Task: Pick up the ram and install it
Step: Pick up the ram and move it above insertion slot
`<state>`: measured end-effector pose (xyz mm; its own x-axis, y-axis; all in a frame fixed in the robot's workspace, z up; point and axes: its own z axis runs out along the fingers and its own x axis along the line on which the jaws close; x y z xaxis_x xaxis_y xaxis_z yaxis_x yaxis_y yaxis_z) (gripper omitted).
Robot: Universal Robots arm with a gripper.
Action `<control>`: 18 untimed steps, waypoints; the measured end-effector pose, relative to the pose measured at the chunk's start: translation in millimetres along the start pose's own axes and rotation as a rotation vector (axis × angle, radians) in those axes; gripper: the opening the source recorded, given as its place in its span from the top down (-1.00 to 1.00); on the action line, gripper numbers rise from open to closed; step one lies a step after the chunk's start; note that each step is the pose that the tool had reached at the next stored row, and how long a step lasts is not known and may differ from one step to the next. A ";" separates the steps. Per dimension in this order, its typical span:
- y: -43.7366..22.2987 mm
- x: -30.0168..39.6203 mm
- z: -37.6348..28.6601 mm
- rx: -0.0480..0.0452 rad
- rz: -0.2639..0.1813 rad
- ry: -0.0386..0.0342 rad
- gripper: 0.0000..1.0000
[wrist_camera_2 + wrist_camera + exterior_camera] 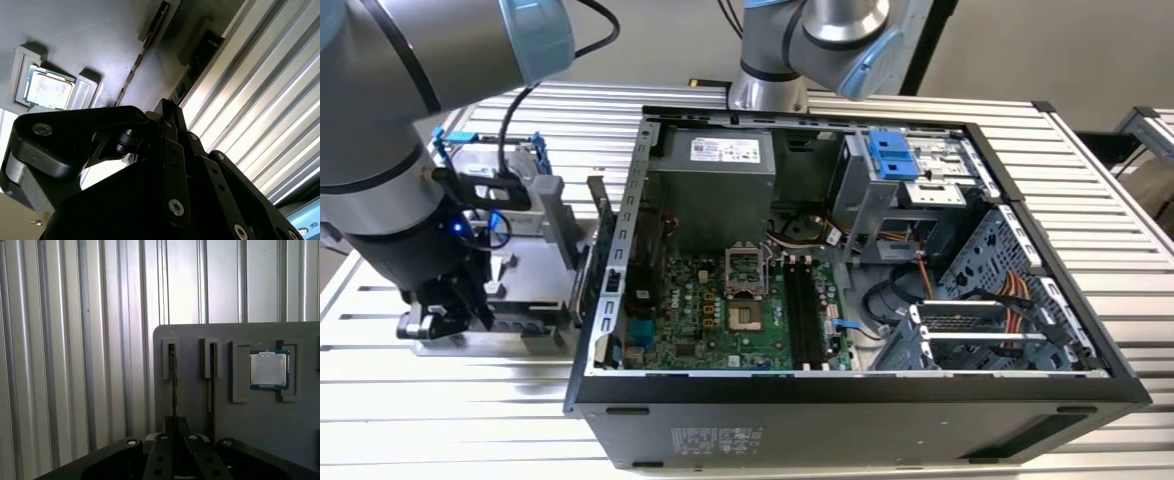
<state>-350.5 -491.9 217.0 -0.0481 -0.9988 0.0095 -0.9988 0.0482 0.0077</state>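
Exterior view: high, angled down onto open computer case (854,405) on slatted table (454,430). 2 wrist views: close, past gripper (175,435); both wrist views share grey holder plate (200,337) and processor (269,369).

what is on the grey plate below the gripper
A ram stick and a second stick stand edgewise in slots, beside a processor chip. The gripper hides part of the plate.

An open computer case (854,420) lies on the slatted table (454,420).
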 end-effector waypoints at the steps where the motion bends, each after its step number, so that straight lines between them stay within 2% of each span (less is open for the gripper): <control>1: 0.0 0.0 -0.6 -0.0001 0.000 0.0001 1.00; 18: 0.1 0.2 -14.0 -0.0001 0.000 0.0001 1.00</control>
<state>-350.5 -491.9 231.0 -0.0481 -0.9988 0.0095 -0.9988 0.0482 0.0077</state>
